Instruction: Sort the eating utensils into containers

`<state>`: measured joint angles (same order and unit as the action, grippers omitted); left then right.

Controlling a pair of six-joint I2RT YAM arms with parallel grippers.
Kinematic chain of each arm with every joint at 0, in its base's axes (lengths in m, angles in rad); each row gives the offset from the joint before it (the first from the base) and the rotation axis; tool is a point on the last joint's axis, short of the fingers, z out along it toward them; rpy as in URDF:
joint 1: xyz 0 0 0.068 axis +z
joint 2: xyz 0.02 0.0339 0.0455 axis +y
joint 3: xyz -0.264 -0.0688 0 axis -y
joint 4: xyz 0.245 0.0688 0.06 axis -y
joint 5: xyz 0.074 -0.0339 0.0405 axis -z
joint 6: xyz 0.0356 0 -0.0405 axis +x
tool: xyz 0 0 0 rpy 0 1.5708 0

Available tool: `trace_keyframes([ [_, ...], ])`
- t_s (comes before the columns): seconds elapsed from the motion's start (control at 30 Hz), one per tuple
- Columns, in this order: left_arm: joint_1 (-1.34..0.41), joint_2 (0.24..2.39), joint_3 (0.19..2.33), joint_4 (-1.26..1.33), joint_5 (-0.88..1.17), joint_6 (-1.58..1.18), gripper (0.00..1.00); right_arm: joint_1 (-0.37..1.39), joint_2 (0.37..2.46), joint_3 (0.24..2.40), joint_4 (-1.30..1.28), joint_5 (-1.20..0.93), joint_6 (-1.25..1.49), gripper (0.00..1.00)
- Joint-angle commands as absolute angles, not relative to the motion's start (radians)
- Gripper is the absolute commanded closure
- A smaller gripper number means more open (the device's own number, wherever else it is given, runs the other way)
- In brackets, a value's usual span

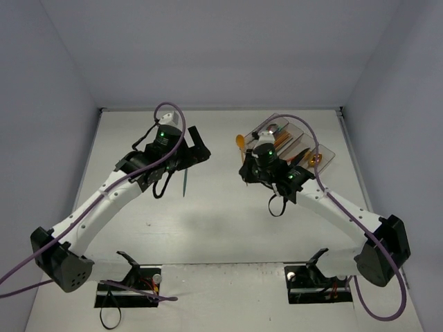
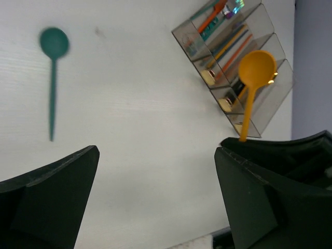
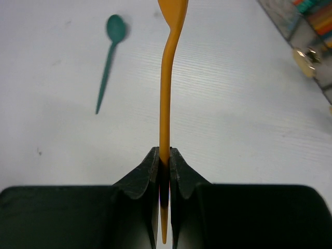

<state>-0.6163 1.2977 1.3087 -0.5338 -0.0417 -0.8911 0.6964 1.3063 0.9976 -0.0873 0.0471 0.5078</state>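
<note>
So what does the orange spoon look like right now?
The orange spoon is slim, smooth plastic, with a round bowl and a thin, slightly wavy handle. The right gripper pinches the handle near its tail end, jaws shut on it. It is held up off the white table, bowl pointing away from the gripper.

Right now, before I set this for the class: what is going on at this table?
The right end effector is shut on the handle of an orange spoon, whose bowl points away from it. The left end effector is open and holds nothing. A teal spoon lies loose on the table, not yet sorted. The containers stand at the far right, with several orange, teal and gold utensils lying in them.
</note>
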Motion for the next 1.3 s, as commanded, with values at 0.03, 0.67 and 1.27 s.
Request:
trace_keyframes([
  [0.03,-0.616,1.146,1.257,-0.591,-0.261,-0.695,0.03,0.505,1.198,0.931,-0.095,0.169,0.62,1.0],
  [0.67,-0.581,0.954,1.012,-0.699,-0.319,-0.568,0.03,-0.051,1.472,0.94,-0.067,0.043,0.64,1.0],
  [1.27,-0.581,1.226,1.109,-0.677,-0.284,-0.557,0.03,-0.054,1.299,0.98,-0.115,-0.039,0.543,0.4],
])
